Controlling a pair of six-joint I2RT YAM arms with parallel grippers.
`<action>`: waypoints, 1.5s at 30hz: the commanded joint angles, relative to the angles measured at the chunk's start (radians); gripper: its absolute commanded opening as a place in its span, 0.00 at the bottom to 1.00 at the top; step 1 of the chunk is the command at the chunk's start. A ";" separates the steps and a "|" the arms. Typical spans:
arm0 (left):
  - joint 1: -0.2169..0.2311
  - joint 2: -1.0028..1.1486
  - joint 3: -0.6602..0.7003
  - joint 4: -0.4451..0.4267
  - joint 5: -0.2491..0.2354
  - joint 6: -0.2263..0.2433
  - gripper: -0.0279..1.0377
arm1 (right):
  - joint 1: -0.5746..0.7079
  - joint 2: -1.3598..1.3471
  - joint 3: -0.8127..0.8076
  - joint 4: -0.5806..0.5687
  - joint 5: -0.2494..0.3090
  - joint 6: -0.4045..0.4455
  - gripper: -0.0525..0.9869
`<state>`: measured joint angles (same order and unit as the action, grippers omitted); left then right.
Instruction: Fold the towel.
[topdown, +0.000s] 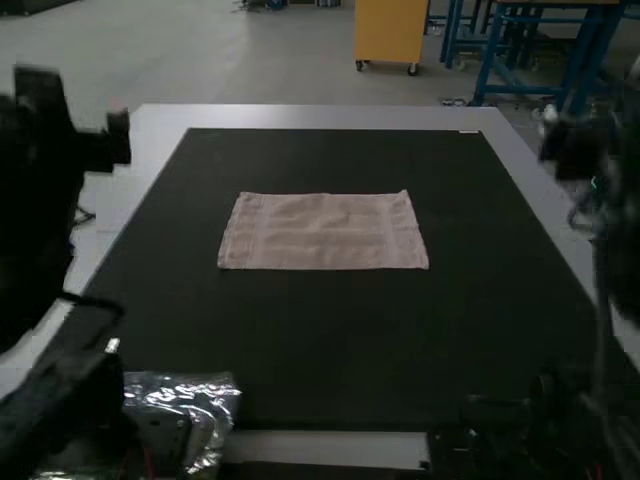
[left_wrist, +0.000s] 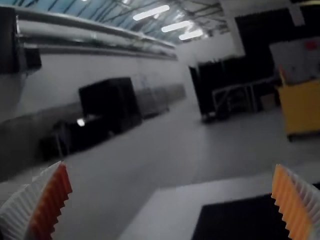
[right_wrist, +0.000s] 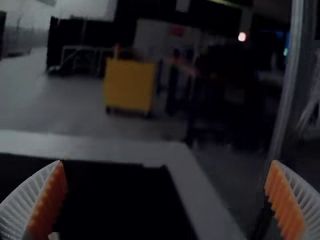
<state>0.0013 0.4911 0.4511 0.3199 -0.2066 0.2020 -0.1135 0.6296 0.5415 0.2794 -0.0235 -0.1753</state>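
**Left gripper (left_wrist: 170, 166) and right gripper (right_wrist: 167, 162) spread, towel (topdown: 323, 232) between them**

Each pair of jaws stands wide apart, holding nothing. The towel lies inward and lower: rightward from the left jaws, leftward from the right. The left arm (topdown: 30, 210) seems slightly nearer. Beyond the bare near part of the dark mat (topdown: 330, 345), the towel lies flat, its long axis running left to right, short ends facing the two sides

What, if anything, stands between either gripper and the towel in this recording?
Nothing visible does. The towel lies flat on the dark mat, between the left gripper and the right gripper. The silvery bag sits at the mat's near left corner, off to the side.
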 joint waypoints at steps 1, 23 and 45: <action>-0.020 0.167 0.087 -0.031 0.004 -0.156 0.92 | -0.002 0.197 0.120 -0.069 -0.055 0.217 0.93; -0.052 0.846 0.233 -0.246 0.136 -0.248 0.93 | 0.310 0.874 0.245 -0.157 -0.072 0.275 0.92; -0.083 1.393 0.521 -0.174 0.104 -0.243 0.92 | 0.351 1.314 0.491 0.009 -0.032 0.201 0.92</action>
<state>-0.0742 1.8481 0.9230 0.1394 -0.0898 -0.0353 0.2344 1.9179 0.9901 0.2687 -0.0700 0.0547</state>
